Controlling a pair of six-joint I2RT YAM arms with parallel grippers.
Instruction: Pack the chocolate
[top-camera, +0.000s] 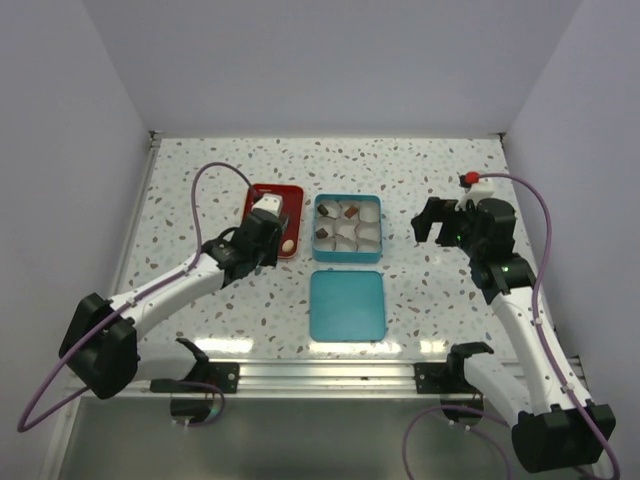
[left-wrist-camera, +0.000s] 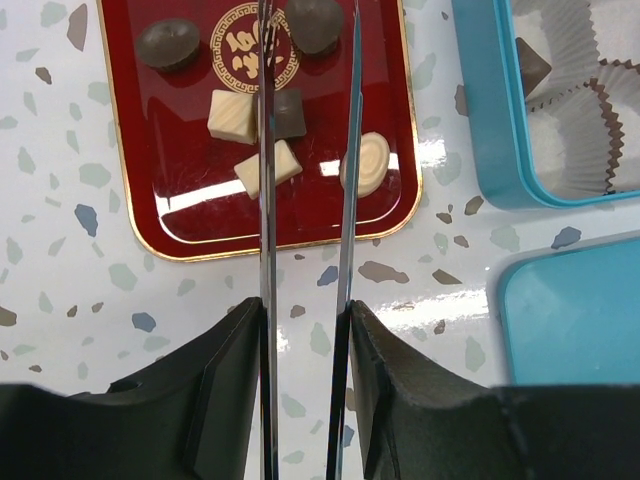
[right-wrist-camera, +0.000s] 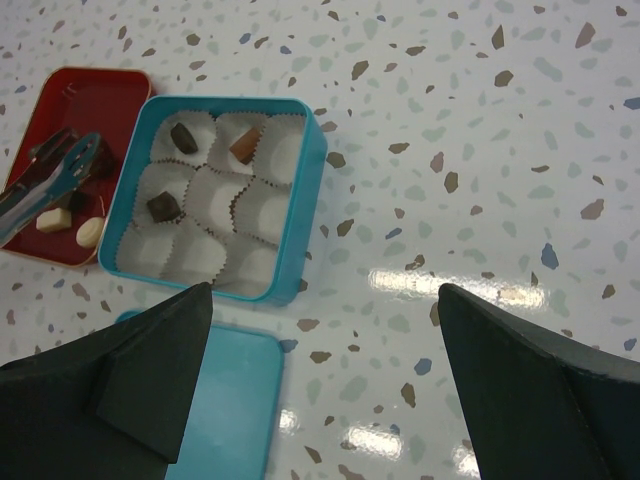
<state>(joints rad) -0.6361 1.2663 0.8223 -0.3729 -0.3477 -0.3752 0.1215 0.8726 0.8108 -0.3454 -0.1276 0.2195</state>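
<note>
Several chocolates lie on the red tray (left-wrist-camera: 150, 200): two dark round ones (left-wrist-camera: 167, 44), two cream squares (left-wrist-camera: 232, 115), a dark square (left-wrist-camera: 290, 112) and a cream oval (left-wrist-camera: 365, 163). My left gripper (left-wrist-camera: 305, 320) is shut on metal tweezers (left-wrist-camera: 350, 150), also seen from the right wrist (right-wrist-camera: 50, 170). Their arms stand apart over the tray, with the dark square between them. The teal tin (right-wrist-camera: 300, 200) holds three pieces in its paper cups: dark (right-wrist-camera: 183, 137), tan (right-wrist-camera: 244, 146), dark (right-wrist-camera: 163, 206). My right gripper (top-camera: 437, 222) is open and empty, right of the tin.
The tin's teal lid (top-camera: 347, 304) lies flat just in front of the tin (top-camera: 347, 259). The red tray (top-camera: 278, 190) sits left of the tin. A small red-and-white part sits on the right arm.
</note>
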